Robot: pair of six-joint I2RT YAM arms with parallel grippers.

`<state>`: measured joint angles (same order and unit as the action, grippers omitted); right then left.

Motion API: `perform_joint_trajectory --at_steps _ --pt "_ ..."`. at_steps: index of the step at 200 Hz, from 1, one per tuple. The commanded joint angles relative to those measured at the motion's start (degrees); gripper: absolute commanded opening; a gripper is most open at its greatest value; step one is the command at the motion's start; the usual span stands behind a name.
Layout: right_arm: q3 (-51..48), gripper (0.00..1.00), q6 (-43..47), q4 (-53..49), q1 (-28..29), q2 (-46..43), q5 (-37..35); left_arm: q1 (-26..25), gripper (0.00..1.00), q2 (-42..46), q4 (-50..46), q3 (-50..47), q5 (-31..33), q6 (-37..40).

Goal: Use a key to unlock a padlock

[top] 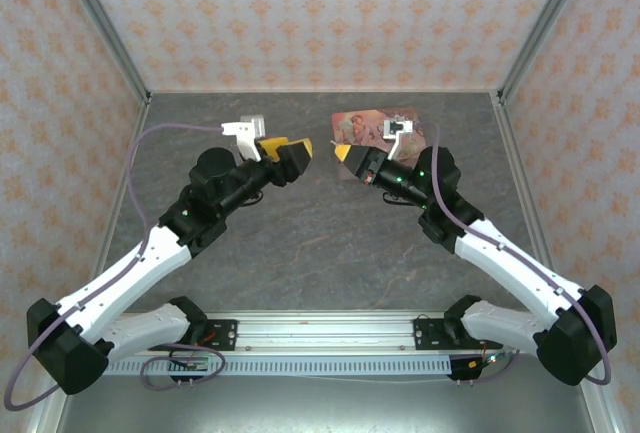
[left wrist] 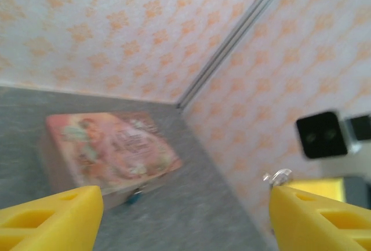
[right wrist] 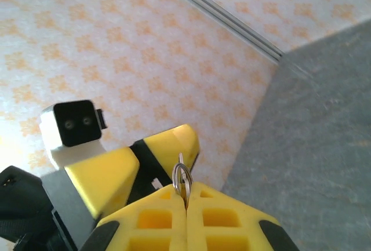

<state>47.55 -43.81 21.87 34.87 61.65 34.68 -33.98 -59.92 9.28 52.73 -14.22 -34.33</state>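
My right gripper [right wrist: 186,203] is shut on the key [right wrist: 183,177], whose metal ring sticks up from between the closed yellow fingers. In the top view it [top: 346,156] hovers in front of the pink box. My left gripper [left wrist: 185,204] is open, its yellow fingers spread wide with nothing between them, and it [top: 289,156] faces the right gripper from close by. The key's ring [left wrist: 278,176] shows just past the left gripper's right finger. The tiny teal padlock [left wrist: 134,197] sits at the near front edge of the pink box, blurred.
The pink illustrated box [top: 378,123] lies flat on the grey table [top: 300,233] near the back right corner. Patterned walls close in the back and both sides. The right wrist camera housing [left wrist: 322,135] hangs close to the left gripper.
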Motion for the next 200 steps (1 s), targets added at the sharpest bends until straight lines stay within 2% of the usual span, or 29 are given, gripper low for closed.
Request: perform_joint_trajectory --at_steps 1,36,79,146,200 --pt "-2.0 0.0 0.9 12.1 1.9 -0.4 -1.8 0.2 0.75 -2.3 9.6 3.8 -5.6 -17.5" --pt "-3.0 0.0 -0.4 17.6 4.7 1.2 -3.9 0.0 0.72 -7.2 14.0 7.4 -11.6 -22.6" --pt "-2.2 0.0 -1.6 19.5 5.8 2.3 -5.3 -0.9 0.66 -8.3 14.7 7.6 -11.9 -23.2" --pt "-1.1 0.0 -2.1 18.8 5.9 3.6 -6.2 -1.7 0.48 -8.4 14.5 7.1 -12.3 -22.8" --pt "-0.3 0.0 -2.9 18.3 5.9 4.9 -6.9 -1.8 0.25 -8.4 13.3 7.7 -12.6 -21.7"
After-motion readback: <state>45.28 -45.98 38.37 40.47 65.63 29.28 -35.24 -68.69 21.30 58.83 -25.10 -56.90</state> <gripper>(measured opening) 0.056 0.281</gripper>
